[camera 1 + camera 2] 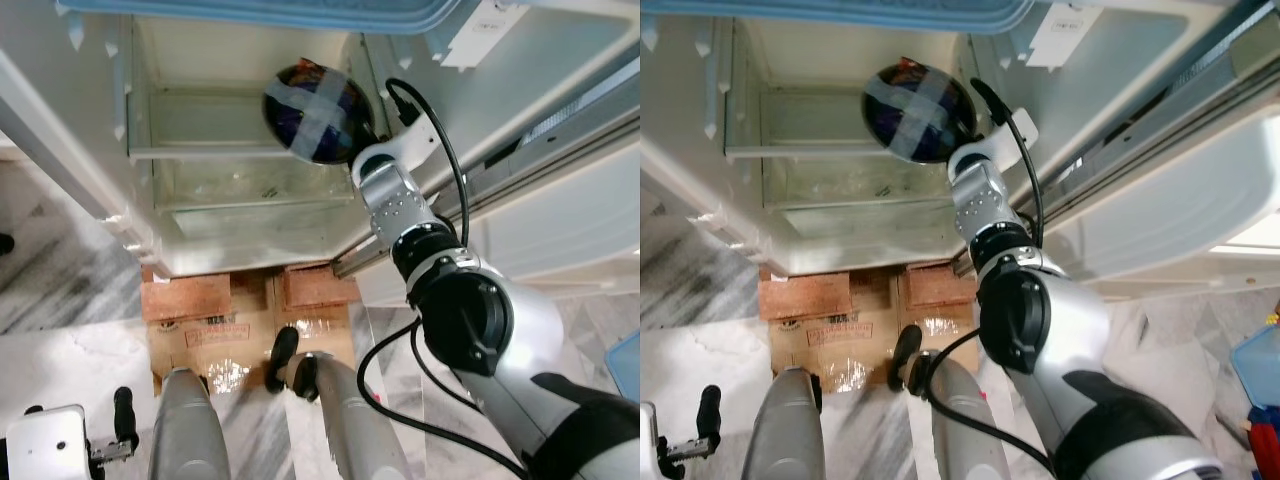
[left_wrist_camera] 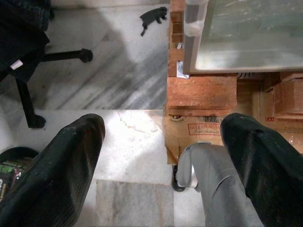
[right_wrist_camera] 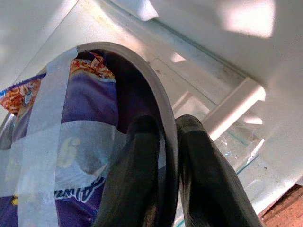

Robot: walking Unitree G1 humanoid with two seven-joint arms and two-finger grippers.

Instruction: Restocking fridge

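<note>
**A:** What is the robot holding, and why like that?

**B:** The right gripper [image 3: 163,189] has its two black fingers pinched together on the rim of a round bowl [image 1: 318,110], one finger inside the rim and one outside. The grip is at the edge, so the bowl hangs out beyond the fingertips with its open face turned toward the head camera. My guess is that the edge hold lets the arm reach the bowl deep into the open fridge [image 1: 245,225] without the wrist hitting the walls.

**A:** Where is the bowl in relation to those fingers?

**B:** It extends forward from the fingertips, inside the fridge compartment, in the air above a clear glass shelf [image 1: 250,195]. It does not seem to be resting on anything yet.

**A:** How does the bowl look?

**B:** It is dark, with a grey rim. Inside is a purple snack packet [image 3: 90,118] with orange at one end, held in by two pale tape strips crossed over the mouth, likely to stop it falling out while tilted.

**A:** And the other arm?

**B:** The left gripper [image 2: 165,165] hangs idle, pointing at the marble floor [image 2: 118,85], its fingers spread wide apart and empty.
</note>
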